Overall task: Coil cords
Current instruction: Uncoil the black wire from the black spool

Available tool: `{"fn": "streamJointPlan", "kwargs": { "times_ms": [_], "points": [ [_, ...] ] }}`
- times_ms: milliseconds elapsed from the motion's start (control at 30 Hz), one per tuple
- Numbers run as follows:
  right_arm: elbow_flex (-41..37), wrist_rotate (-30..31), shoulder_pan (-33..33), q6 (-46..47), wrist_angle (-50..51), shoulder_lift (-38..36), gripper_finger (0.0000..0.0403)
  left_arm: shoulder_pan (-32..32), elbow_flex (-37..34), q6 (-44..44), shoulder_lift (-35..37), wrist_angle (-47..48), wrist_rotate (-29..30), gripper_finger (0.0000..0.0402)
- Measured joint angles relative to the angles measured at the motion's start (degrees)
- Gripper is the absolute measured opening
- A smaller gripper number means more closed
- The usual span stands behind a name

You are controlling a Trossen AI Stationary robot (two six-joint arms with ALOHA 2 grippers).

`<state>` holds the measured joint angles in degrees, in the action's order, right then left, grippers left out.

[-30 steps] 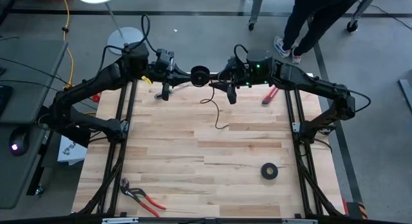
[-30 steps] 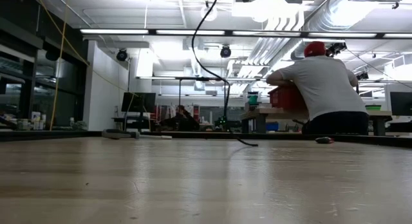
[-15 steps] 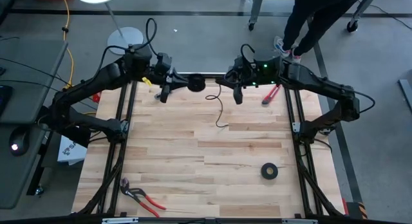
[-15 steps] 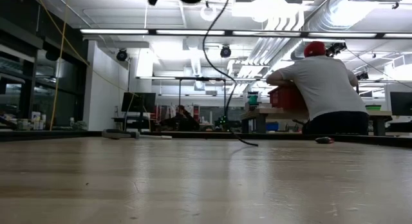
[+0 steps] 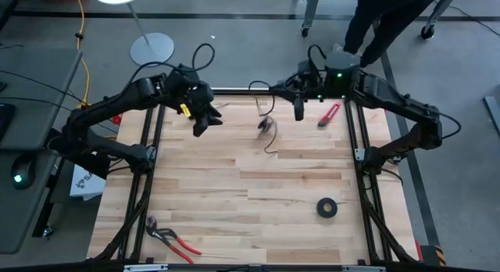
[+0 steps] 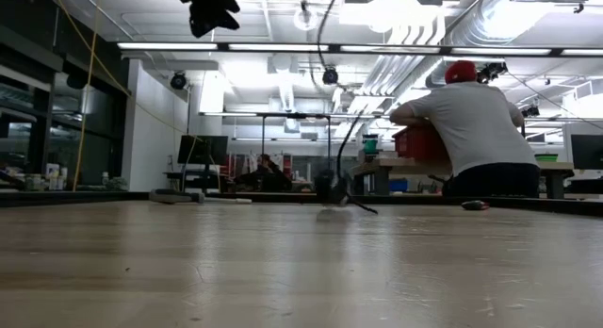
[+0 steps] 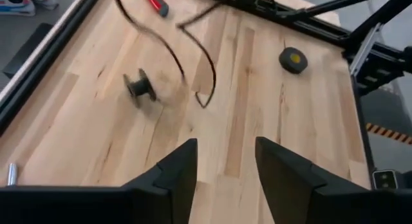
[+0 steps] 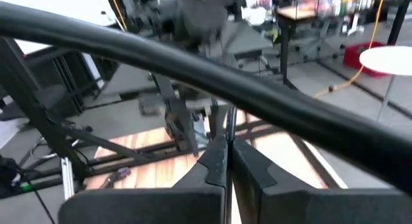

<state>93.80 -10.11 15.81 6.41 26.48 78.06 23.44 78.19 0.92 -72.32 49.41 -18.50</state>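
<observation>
The black cord runs to a small spool (image 5: 266,127) that lies blurred on the wooden table at the far middle, with a thin tail (image 5: 270,149) trailing toward the near side. In the low view the cord (image 6: 325,26) drops from above to the spool (image 6: 332,187). My left gripper (image 5: 201,125) hangs open above the table, left of the spool, tipped downward, and its fingers (image 7: 187,166) have nothing between them. My right gripper (image 5: 298,110) is raised at the far edge, right of the spool, and shut on the cord. My right gripper pinches the thin cord (image 8: 226,124) between its two fingers, which come nearly level from the table's right side. From the hold the cord runs slack down to the spool (image 7: 140,87), which lies on the table.
A red box cutter lies by the right gripper. A black tape roll (image 5: 326,208) sits at the near right. A pair of red-handled pliers (image 5: 172,238) lies at the near left. A person (image 5: 383,22) stands beyond the far edge. A yellow cable (image 5: 82,37) runs off the table.
The spool was held in the air between the two grippers and has dropped to the table. My left gripper has let go of it, sunk, tipped downward and drawn toward the left edge. My right gripper has risen and moved toward the right with the cord.
</observation>
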Motion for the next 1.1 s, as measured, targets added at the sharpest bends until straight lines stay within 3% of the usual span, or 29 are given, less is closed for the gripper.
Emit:
{"fn": "streamJointPlan", "kwargs": {
  "times_ms": [233, 367, 533, 700, 833, 967, 1100],
  "points": [
    [11.46, -0.02, -0.07, -0.41, 7.48, -0.09, 0.0000, -0.26, 0.00, -3.25, -5.20, -1.83, -0.02, 0.0159],
    [17.61, 0.78, -0.61, -0.17, 22.04, -0.22, 0.0000, -0.26, 0.00, -5.23, -9.92, -2.28, -0.04, 0.0159],
    [18.50, 1.05, -4.06, 2.71, 37.68, -0.07, 0.0000, -0.45, 0.00, -7.29, -16.68, -2.77, -0.99, 0.0159],
    [14.67, 7.08, -8.24, 7.17, 47.60, -0.07, 0.0000, -1.15, 0.00, -9.42, -23.97, -2.66, -4.26, 0.0159],
    [7.76, 8.01, -9.54, 10.44, 53.04, -0.07, 0.0003, -1.53, -0.03, -11.80, -28.22, 0.55, -6.76, 0.0159],
    [-2.89, 7.07, -10.74, 11.74, 51.58, -0.05, 0.0015, -0.99, -3.20, -11.63, -28.95, -0.91, -10.54, 0.0159],
    [-13.68, 6.03, -11.43, 13.08, 43.37, -0.02, 0.0039, 0.71, -9.33, -8.57, -25.38, -7.18, -12.75, 0.0159]
  ]
}}
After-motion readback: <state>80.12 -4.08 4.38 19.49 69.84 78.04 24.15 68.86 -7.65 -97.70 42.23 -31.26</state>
